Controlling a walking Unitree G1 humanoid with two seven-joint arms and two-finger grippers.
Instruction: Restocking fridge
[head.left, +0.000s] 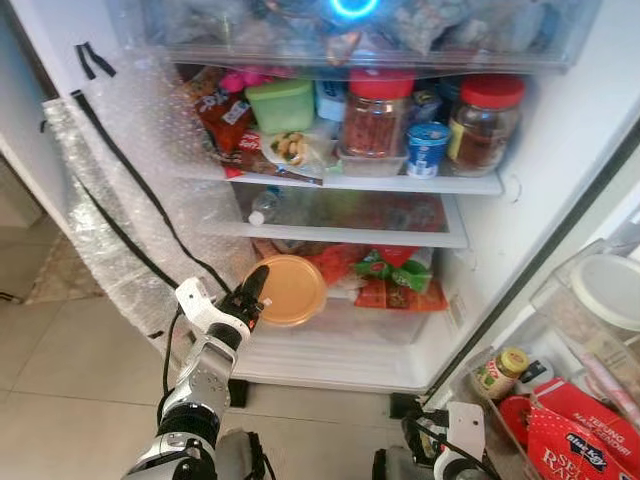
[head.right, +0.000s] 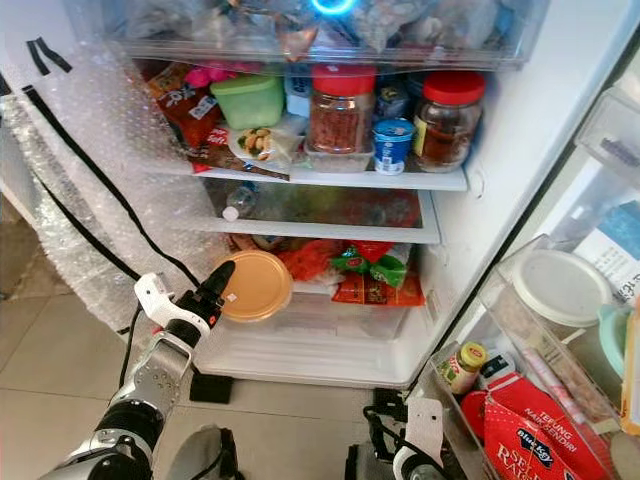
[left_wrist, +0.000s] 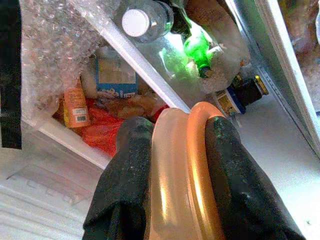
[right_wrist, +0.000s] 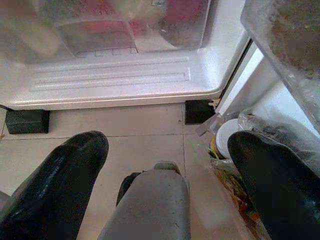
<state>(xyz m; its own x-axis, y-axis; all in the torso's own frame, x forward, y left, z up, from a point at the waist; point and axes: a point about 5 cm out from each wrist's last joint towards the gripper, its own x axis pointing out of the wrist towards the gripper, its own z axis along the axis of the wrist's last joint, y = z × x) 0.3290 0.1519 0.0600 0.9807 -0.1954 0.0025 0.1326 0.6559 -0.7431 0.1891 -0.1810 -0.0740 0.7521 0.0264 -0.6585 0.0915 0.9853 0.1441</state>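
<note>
My left gripper (head.left: 253, 290) is shut on a round orange-lidded container (head.left: 291, 290), held on edge in front of the fridge's bottom drawer (head.left: 330, 345). In the left wrist view both black fingers (left_wrist: 127, 180) clamp the container's orange rim (left_wrist: 182, 170). Behind it the drawer holds red and green packets (head.left: 385, 275). My right gripper (right_wrist: 167, 165) hangs low near the floor by the fridge's foot, open with nothing between its fingers (right_wrist: 55, 180).
The upper shelf (head.left: 340, 180) carries red-lidded jars (head.left: 375, 110), a green tub (head.left: 282, 105) and a blue cup (head.left: 428, 148). Bubble wrap (head.left: 120, 200) hangs on the left. The door's shelves (head.left: 560, 390) on the right hold jars and a red packet. Tiled floor lies below.
</note>
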